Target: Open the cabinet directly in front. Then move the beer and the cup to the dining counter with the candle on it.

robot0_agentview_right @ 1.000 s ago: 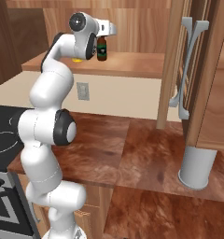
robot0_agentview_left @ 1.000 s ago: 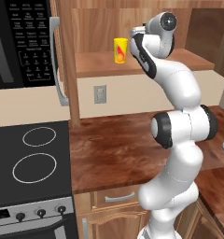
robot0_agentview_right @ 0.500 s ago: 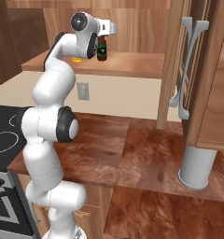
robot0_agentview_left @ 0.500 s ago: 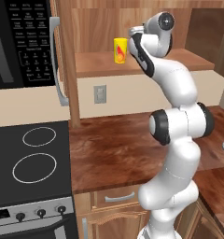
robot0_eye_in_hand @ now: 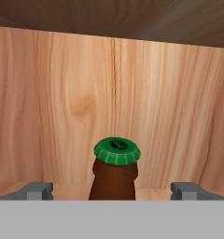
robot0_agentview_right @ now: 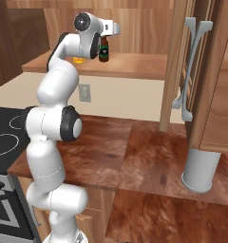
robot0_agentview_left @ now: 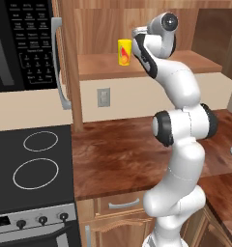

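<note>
Hand view: beer (robot0_eye_in_hand: 115, 173) centred between wide-open end effector (robot0_eye_in_hand: 115, 190) fingertips.

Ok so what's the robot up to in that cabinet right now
The cabinet is already open, and the white arm has reached up to its shelf. The gripper is open, one finger on each side of the beer bottle, which stands upright between them near the back wall; nothing is gripped yet. The yellow cup stands on the same shelf, beside the hand. Neither item has left the cabinet, so both moves to the dining counter remain to be done.
</note>
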